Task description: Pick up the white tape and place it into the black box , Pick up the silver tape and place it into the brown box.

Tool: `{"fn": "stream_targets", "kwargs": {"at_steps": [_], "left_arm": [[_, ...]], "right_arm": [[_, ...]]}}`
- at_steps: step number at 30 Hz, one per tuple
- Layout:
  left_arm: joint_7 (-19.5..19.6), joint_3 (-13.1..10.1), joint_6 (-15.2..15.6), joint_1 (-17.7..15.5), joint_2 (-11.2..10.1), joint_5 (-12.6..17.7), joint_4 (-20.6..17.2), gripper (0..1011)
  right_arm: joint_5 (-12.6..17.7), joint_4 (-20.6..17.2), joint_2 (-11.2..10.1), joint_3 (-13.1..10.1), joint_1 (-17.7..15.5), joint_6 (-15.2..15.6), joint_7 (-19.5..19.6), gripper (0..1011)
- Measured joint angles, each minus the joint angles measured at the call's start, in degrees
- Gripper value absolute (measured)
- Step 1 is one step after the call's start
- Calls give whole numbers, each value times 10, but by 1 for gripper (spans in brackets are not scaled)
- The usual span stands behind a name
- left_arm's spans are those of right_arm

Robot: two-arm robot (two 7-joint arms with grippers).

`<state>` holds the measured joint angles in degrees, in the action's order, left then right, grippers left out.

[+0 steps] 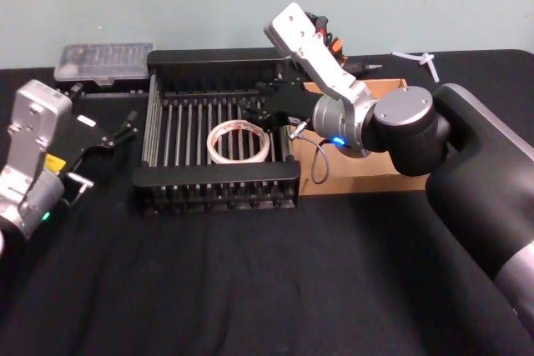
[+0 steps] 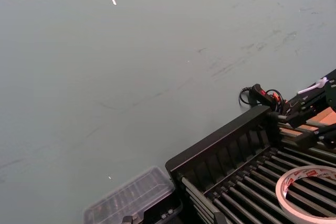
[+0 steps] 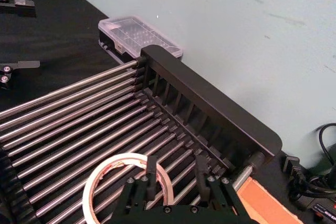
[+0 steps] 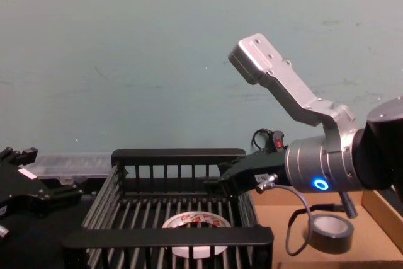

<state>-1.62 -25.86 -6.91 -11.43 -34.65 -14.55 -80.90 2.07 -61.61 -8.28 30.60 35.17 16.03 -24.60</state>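
Note:
The white tape (image 1: pixel 214 144) lies flat on the floor of the black box (image 1: pixel 217 60), a slatted crate in the middle of the table. My right gripper (image 1: pixel 262 109) hangs open over the crate's right side, just beyond the roll (image 3: pixel 94 187), with nothing between its fingers (image 3: pixel 151 170). In the chest view the silver tape (image 4: pixel 332 241) stands inside the brown box (image 4: pixel 380 213), right of the crate and beneath my right arm. In the head view that arm covers most of the brown box (image 1: pixel 375 174). My left gripper (image 1: pixel 127 128) hangs open above the table, left of the crate.
A clear plastic case (image 1: pixel 104 61) sits at the back left beside the crate. Cables and a small device (image 1: pixel 329 39) lie behind the crate near the wall, and a white part (image 1: pixel 421 60) lies at the back right. The black tabletop stretches toward me.

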Motion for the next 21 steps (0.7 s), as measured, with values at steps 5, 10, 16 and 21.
{"fn": "stream_targets", "kwargs": {"at_steps": [5,10,16,21], "left_arm": [[0,0,0,0,0,0,0,1001],[0,0,0,0,0,0,0,1001],[0,0,0,0,0,0,0,1000],[0,0,0,0,0,0,0,1002]], "right_arm": [[0,0,0,0,0,0,0,603],[0,0,0,0,0,0,0,763],[1,0,0,0,0,0,0,920],[2,-4,0,-1,-1,0,-2,1003]]}}
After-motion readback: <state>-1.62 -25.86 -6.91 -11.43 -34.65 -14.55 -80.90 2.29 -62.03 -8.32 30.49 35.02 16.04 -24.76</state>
